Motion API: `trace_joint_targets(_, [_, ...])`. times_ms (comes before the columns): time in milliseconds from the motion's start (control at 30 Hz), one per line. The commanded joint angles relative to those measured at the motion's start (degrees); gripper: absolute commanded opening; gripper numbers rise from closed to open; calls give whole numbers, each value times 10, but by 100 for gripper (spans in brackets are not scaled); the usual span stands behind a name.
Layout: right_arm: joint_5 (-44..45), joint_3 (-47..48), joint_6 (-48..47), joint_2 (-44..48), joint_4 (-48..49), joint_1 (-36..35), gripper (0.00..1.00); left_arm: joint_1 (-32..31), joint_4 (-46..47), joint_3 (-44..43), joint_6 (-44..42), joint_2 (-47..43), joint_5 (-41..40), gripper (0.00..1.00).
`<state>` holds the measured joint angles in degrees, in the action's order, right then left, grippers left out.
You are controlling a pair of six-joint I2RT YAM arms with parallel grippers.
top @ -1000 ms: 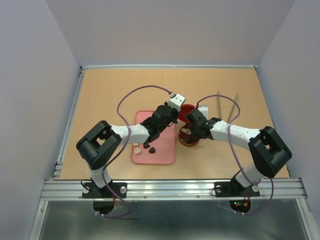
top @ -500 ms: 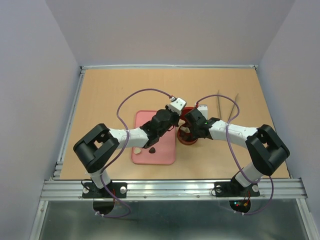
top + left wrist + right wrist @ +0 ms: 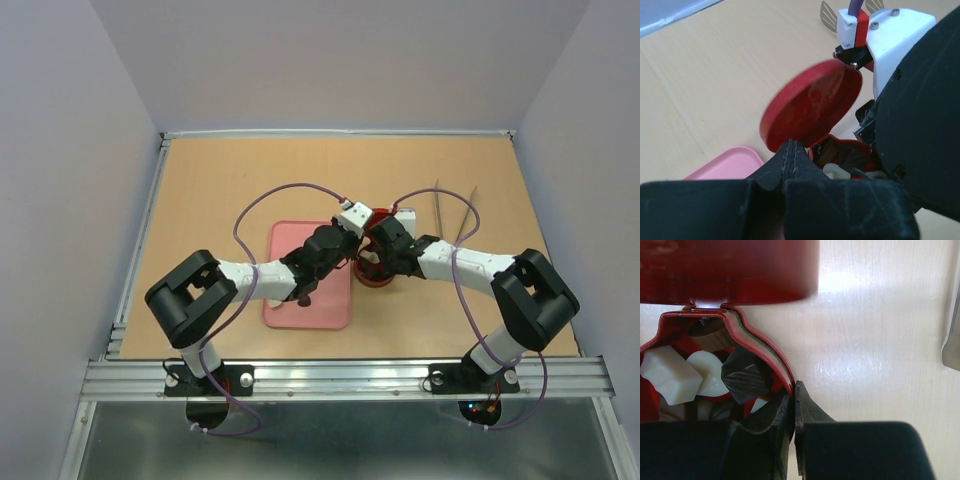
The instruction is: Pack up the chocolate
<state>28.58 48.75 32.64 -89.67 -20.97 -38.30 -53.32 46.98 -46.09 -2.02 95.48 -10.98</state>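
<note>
One tool (image 3: 794, 391) tight on tin rim (image 3: 769, 356)

The left arm (image 3: 255, 272) and right arm (image 3: 465, 262) bend inward, nearly meeting mid-frame. The left gripper (image 3: 791, 146) has its fingers pressed together; the right gripper (image 3: 794, 390) pinches the red tin (image 3: 759, 343) by its wall.

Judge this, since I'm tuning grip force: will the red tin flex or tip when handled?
Probably stiff: the wall of the tin shows no dent where the right hand pinches it. Possibly tippy: its lid stands tilted up above the chocolates.
</note>
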Motion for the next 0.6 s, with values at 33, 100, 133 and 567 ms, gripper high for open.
trace_joint_targets(33, [14, 18, 11, 22, 45, 2, 12, -8, 20, 9, 9, -16, -9, 0])
trace_joint_targets(100, [11, 15, 9, 31, 45, 2, 16, -9, 20, 9, 9, -15, -12, 0])
trace_joint_targets(133, [12, 13, 8, 34, 46, 2, 16, -10, 20, 10, 8, -17, -12, 0])
trace_joint_targets(567, [20, 21, -9, 46, 46, 2, 17, -37, -15, 21, 42, -8, -26, 0])
